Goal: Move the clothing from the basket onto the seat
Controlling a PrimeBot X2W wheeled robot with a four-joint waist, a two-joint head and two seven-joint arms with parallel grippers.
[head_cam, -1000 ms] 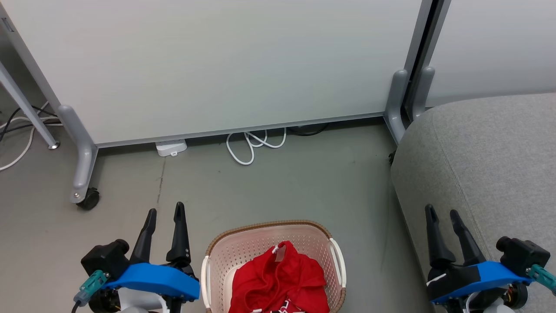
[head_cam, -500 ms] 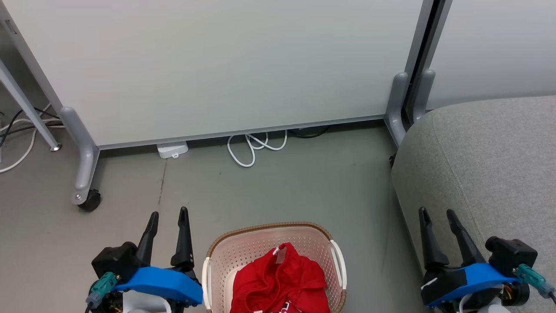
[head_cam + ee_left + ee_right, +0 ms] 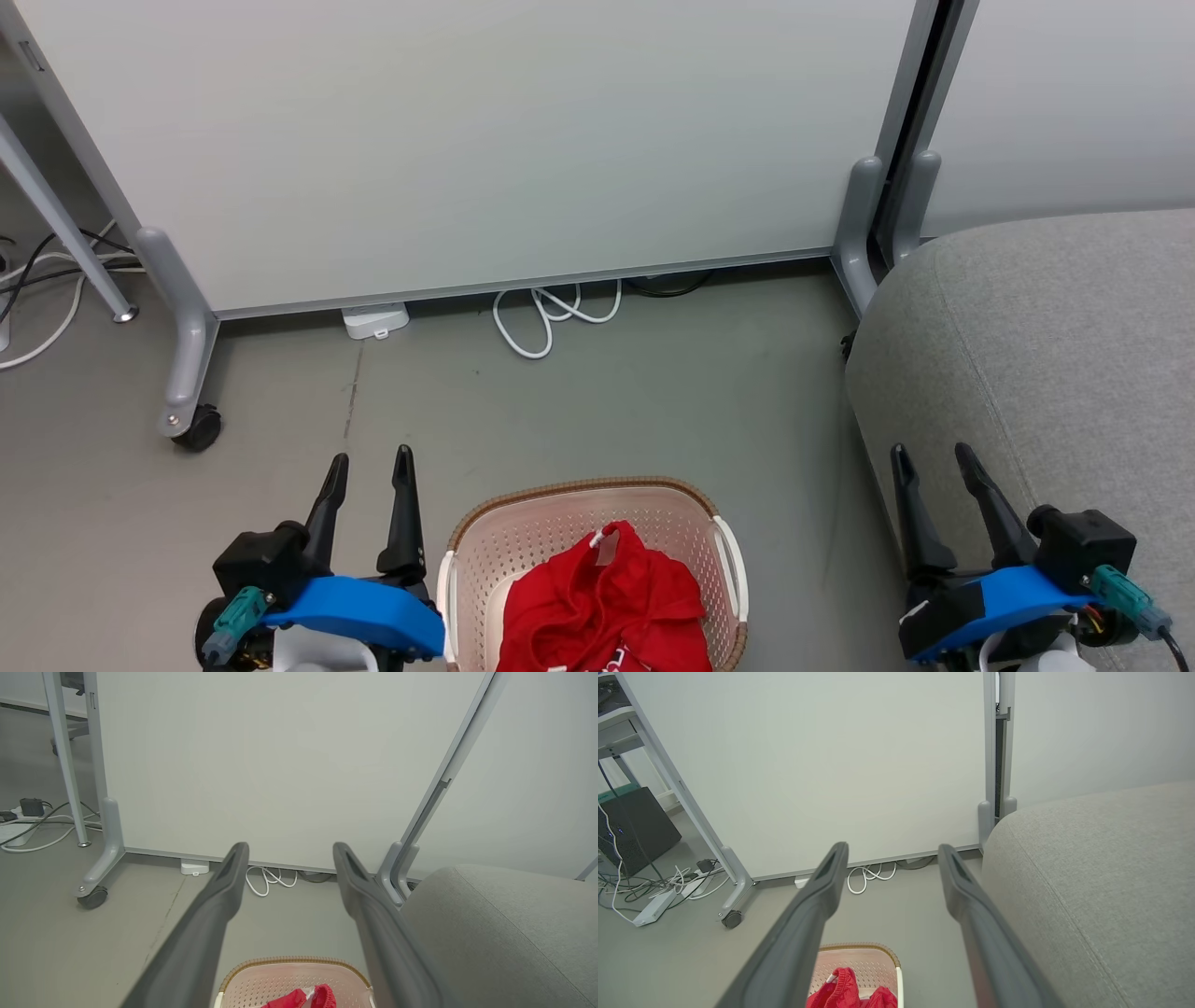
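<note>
From the head view we see the basket (image 3: 569, 488) standing on the grey floor (image 3: 653, 411) at the bottom middle, its brown rim toward us. The red clothing (image 3: 607, 597) lies bunched inside it, with a small white tag at the top of the heap and a little white and black print at the lower edge. The left pincer (image 3: 372, 455) hangs just beside the basket's left side, spread and holding nothing. The right pincer (image 3: 930, 450) is well apart from the basket on the other side. It sits in front of the rounded edge of the seat (image 3: 1046, 355), also spread and empty. Behind stands a pale panel (image 3: 467, 140) on grey feet, with a caster (image 3: 198, 429) at the left and a looped white cable (image 3: 546, 317) on the floor under its lower edge.

In the left wrist view we look along the left pincer, its jaws wide apart with only floor and panel between them. The far rim of the basket and a scrap of red clothing show at the bottom edge between them, and the seat fills the lower right.

In the right wrist view the right pincer's jaws are likewise spread with nothing in them. The basket with the clothing sits at the bottom, towards the left jaw. The seat, with its seam line, lies on the right.
</note>
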